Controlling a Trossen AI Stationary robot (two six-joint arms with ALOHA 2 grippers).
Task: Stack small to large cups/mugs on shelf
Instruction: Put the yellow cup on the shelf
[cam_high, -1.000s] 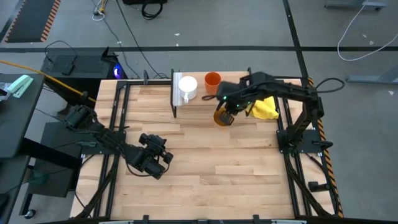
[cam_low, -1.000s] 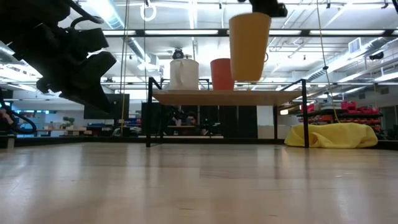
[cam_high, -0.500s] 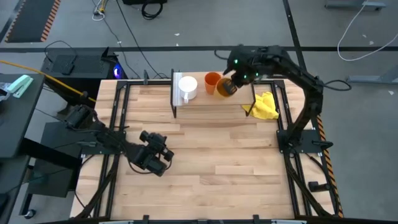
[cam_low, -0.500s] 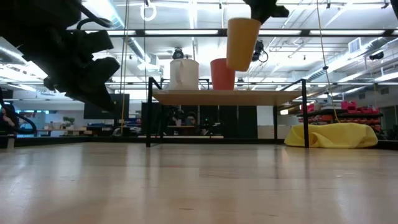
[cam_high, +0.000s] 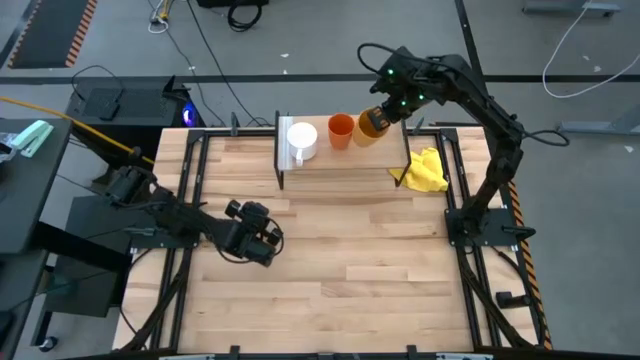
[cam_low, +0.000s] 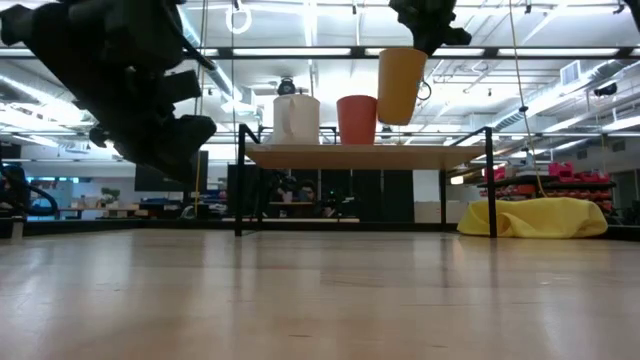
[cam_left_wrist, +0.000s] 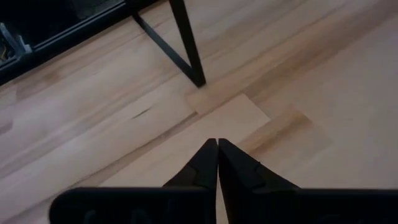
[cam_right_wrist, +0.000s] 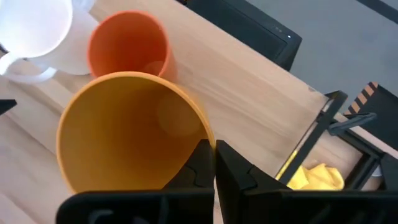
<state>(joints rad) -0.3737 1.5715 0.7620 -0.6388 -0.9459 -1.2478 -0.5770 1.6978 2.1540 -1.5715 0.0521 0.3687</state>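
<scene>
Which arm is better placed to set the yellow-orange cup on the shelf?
The right arm. Its pincer already grips the yellow-orange cup by the rim, held above the shelf beside the orange-red cup. The left pincer is shut and empty, low over the table.

Two dark jointed arms, each pincer with tapered black fingers.

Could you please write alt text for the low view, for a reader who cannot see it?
The right gripper holds a yellow-orange cup in the air above the shelf, beside the orange-red cup and white mug standing there. A yellow cloth lies on the table.
</scene>
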